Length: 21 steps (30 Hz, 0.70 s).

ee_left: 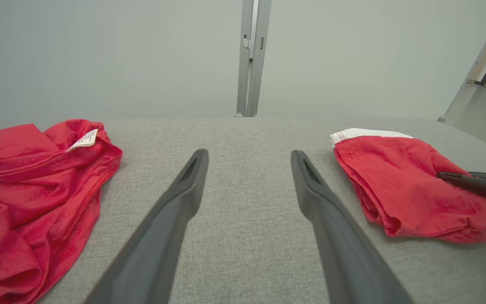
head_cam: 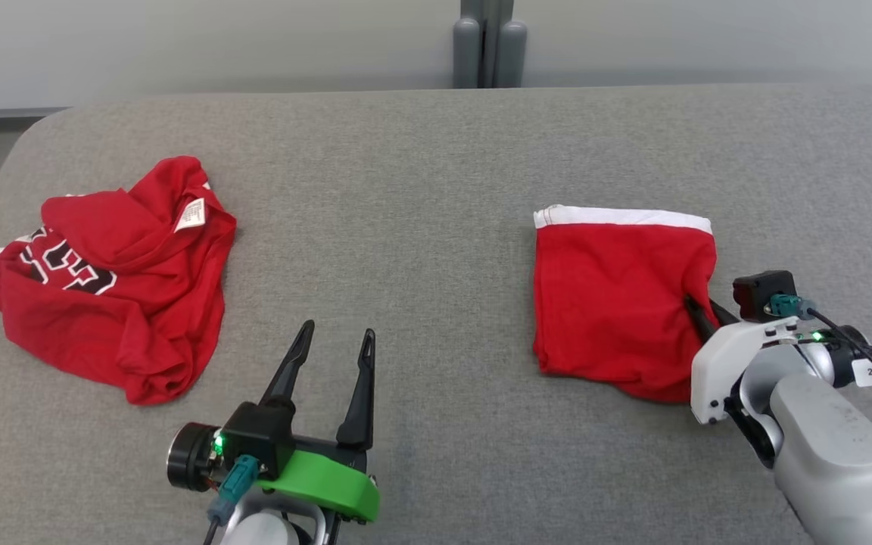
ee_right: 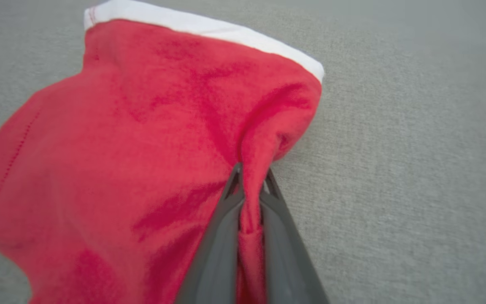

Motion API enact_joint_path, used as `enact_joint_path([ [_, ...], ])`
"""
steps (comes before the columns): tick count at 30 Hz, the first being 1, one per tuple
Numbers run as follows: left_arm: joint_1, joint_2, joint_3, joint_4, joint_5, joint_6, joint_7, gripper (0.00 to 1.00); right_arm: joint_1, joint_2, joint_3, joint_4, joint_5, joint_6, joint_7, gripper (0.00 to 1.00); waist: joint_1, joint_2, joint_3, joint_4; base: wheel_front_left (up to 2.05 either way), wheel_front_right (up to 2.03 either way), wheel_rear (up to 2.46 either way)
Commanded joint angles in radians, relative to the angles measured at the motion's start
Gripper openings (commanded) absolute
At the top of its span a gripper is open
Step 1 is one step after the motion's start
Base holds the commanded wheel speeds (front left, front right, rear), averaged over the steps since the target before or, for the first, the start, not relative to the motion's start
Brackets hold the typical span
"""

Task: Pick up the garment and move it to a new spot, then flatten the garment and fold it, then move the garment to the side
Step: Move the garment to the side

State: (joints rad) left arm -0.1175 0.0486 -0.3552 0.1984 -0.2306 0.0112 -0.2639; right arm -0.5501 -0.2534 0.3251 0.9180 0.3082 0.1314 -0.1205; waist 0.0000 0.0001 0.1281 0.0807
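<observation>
Where right gripper (ee_right: 251, 174) pinches, garment (ee_right: 141, 126) fold between fingers (ee_right: 217, 245)

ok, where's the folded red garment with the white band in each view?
Head view: folded red garment sits right of centre, with the right gripper shut on its right edge.
Left wrist view: it lies at the right side, at middle height.
Right wrist view: it covers the left and middle, pinched at bottom centre.
Shared landmark: white band along its far edge.

Grey fabric-covered table (head_cam: 436, 151), rounded corner at upper left. Pale plain wall (head_cam: 179, 38) along the top. Grey vertical post (head_cam: 489, 45), top centre. Even, soft light.
</observation>
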Motion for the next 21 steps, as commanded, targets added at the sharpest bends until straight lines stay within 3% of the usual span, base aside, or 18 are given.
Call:
enact_joint_path([
  [1,-0.01,0.004,-0.007,-0.003,0.009,-0.004,0.0,1.0,-0.014,-0.031,0.026,-0.003,-0.011,-0.001,0.001,0.0,0.0,-0.0001,-0.002,-0.034,0.0,0.0,0.0],
  [12,-0.101,0.004,-0.088,-0.024,0.026,-0.014,0.0,1.0,-0.089,-0.261,0.2,-0.048,0.035,-0.001,0.018,0.0,0.0,-0.0001,0.094,-0.12,0.0,0.0,0.0],
  [21,-0.196,0.005,-0.152,-0.058,0.051,-0.007,0.0,1.0,-0.192,-0.476,0.249,-0.018,0.06,-0.002,-0.025,0.0,0.0,-0.0001,0.215,-0.121,0.0,0.0,0.0],
])
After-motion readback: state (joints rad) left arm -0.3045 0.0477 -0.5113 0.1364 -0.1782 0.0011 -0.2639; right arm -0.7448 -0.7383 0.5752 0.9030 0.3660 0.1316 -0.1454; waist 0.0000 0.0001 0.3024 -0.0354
